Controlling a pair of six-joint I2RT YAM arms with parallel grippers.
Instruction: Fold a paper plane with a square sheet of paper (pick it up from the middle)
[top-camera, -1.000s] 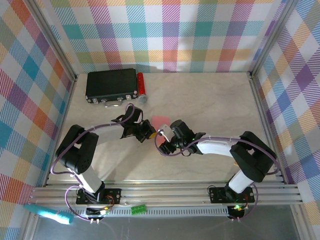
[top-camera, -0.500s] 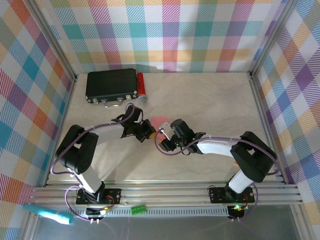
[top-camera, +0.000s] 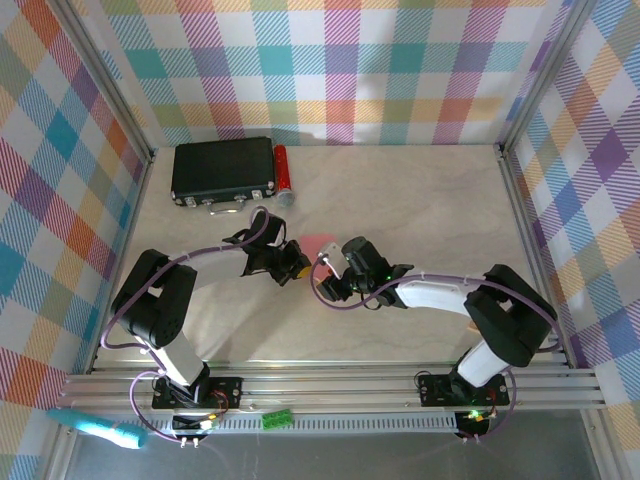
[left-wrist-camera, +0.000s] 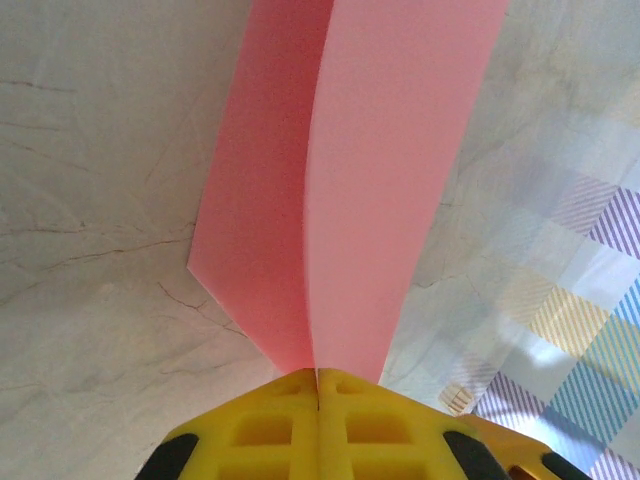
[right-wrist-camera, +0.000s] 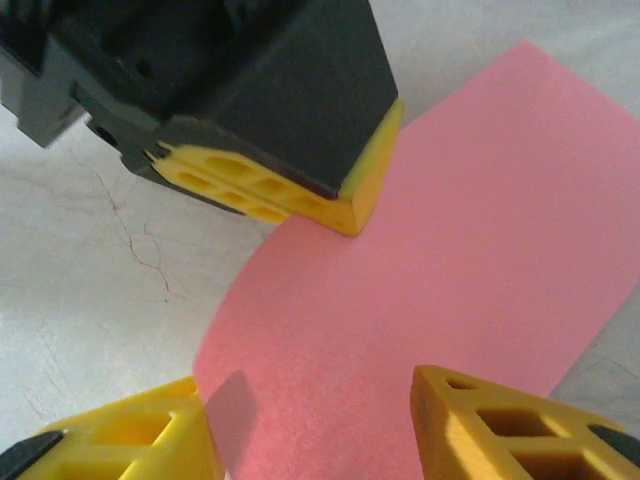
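The paper (left-wrist-camera: 400, 150) sits mid-table, bent along a centre line. The left gripper (left-wrist-camera: 318, 376) is clamped on the middle of its edge, fingers together. The right gripper (right-wrist-camera: 320, 432) reaches in from 5 o'clock, jaws apart astride the sheet's edge. This looks like an early fold. Next, the right must pinch the free flap squarely without creasing it askew. The box (top-camera: 222, 170) and red cylinder (top-camera: 282, 172) lie well apart at 11 o'clock, blocking nothing.

The pale marbled table (top-camera: 420, 210) is carrying a black box (top-camera: 222, 170) at far left, a red cylinder (top-camera: 282, 172) lying beside it.
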